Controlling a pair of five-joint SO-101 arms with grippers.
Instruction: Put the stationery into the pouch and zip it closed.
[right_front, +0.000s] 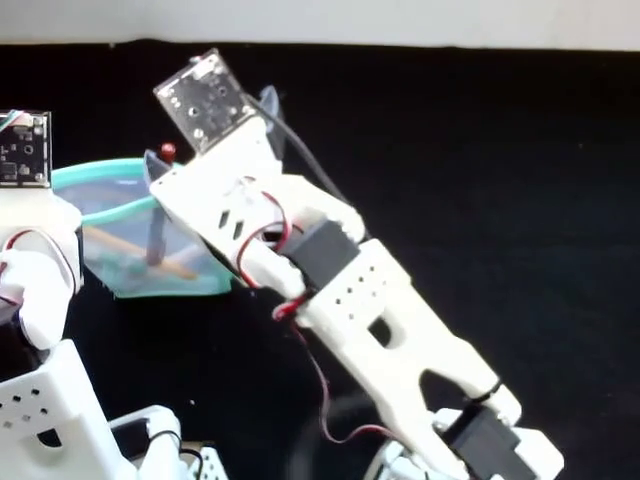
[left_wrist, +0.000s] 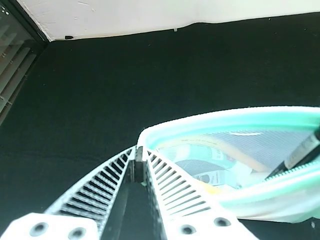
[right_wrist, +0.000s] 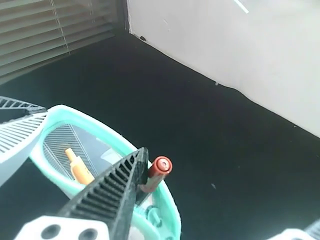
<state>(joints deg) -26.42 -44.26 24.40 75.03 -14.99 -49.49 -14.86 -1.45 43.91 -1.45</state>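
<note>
The teal mesh pouch (right_front: 100, 178) lies open at the table's left, with a pencil (right_front: 130, 245) and other stationery inside. My left gripper (left_wrist: 140, 157) is shut on the pouch's rim (left_wrist: 225, 117) at one end and holds the mouth up. My right gripper (right_front: 209, 124) hangs over the pouch's other end with its jaws wide apart. A dark pen with a red end (right_wrist: 156, 172) stands slanted in the pouch mouth (right_wrist: 75, 112), leaning against one dark finger (right_wrist: 117, 187). The same pen (left_wrist: 300, 155) pokes into the mesh. An orange piece (right_wrist: 80, 170) lies inside.
The black tabletop (right_front: 480, 170) spreads to the right of the pouch and behind it. A white wall (right_wrist: 240, 60) runs along the table's far edge. The right arm's white body (right_front: 380, 310) crosses the middle of the table toward the front.
</note>
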